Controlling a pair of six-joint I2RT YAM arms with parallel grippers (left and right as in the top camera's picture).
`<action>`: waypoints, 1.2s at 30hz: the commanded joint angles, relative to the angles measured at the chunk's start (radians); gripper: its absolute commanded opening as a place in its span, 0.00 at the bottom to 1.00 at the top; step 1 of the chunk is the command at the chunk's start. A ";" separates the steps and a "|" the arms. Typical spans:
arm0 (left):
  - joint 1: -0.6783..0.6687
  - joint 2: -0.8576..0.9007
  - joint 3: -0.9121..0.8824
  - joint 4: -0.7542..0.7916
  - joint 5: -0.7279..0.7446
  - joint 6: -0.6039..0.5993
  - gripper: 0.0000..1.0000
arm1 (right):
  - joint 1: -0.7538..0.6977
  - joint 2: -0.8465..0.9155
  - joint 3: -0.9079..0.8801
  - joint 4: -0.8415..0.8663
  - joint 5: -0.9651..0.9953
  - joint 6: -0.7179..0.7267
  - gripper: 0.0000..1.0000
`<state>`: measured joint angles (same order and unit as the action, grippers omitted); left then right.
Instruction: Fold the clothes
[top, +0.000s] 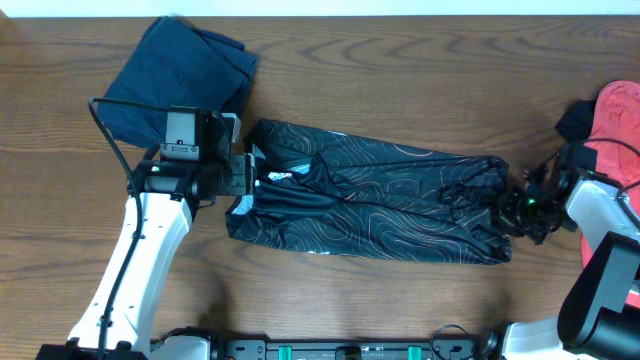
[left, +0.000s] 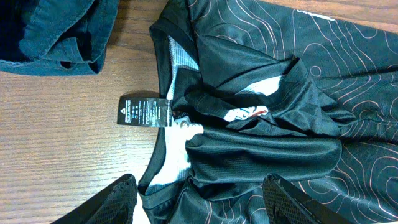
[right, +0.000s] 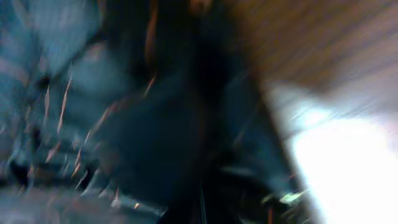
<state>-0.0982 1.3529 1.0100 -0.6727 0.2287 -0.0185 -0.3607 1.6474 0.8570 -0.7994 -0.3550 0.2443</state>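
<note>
The clothes (top: 380, 205), a black jersey with thin contour lines, lie as a long band across the middle of the table. My left gripper (top: 243, 182) hovers over the collar end, open. In the left wrist view its fingers (left: 118, 200) stand wide apart on either side of the collar's edge (left: 186, 186), beside a black hang tag (left: 144, 112). My right gripper (top: 512, 208) is at the hem end, shut on the clothes, with the fabric puckered towards it. The right wrist view is badly blurred and shows mostly dark fabric (right: 124, 124) close up.
A folded navy-blue garment (top: 180, 80) lies at the back left, just behind the left arm, and also shows in the left wrist view (left: 56, 31). A coral-red garment (top: 618, 125) sits at the right edge behind the right arm. Bare wood (top: 400, 80) surrounds the jersey.
</note>
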 joint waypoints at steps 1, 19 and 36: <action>0.005 0.005 0.005 0.000 -0.009 0.010 0.67 | 0.028 -0.014 -0.006 -0.068 -0.153 -0.042 0.01; 0.005 0.005 0.005 0.007 -0.009 0.010 0.67 | 0.057 -0.192 0.049 -0.126 -0.188 -0.204 0.03; 0.005 0.005 0.005 -0.004 -0.009 0.010 0.67 | 0.043 -0.151 0.057 0.062 0.011 0.133 0.71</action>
<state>-0.0982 1.3529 1.0100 -0.6739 0.2287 -0.0185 -0.3126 1.4639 0.9169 -0.7490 -0.3611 0.3080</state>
